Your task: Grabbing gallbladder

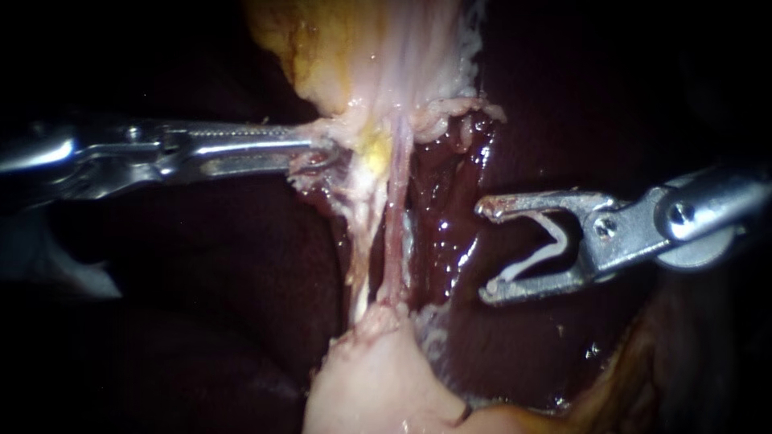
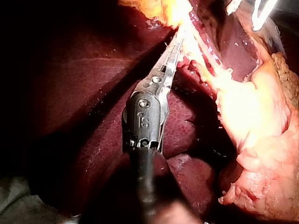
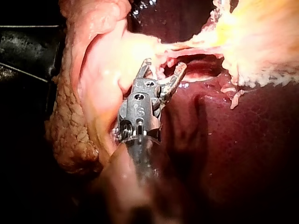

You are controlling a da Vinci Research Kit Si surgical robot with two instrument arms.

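Gallbladder (image 1: 378,56), pale, fills the endoscope's top; left instrument (image 1: 324,153), nearer, lies level, pincer clamped on its lower edge; right instrument's (image 1: 489,251) pincer gapes around a white clip (image 1: 535,259). Left wrist: pincer tips sunk in it. Right wrist: pincer spread.

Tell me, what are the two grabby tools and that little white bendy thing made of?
The left instrument and right instrument look like metal: silvery and hard, with bright glints. The clip held in the right instrument's jaws looks like white plastic, smooth and matte, though I can't be sure.
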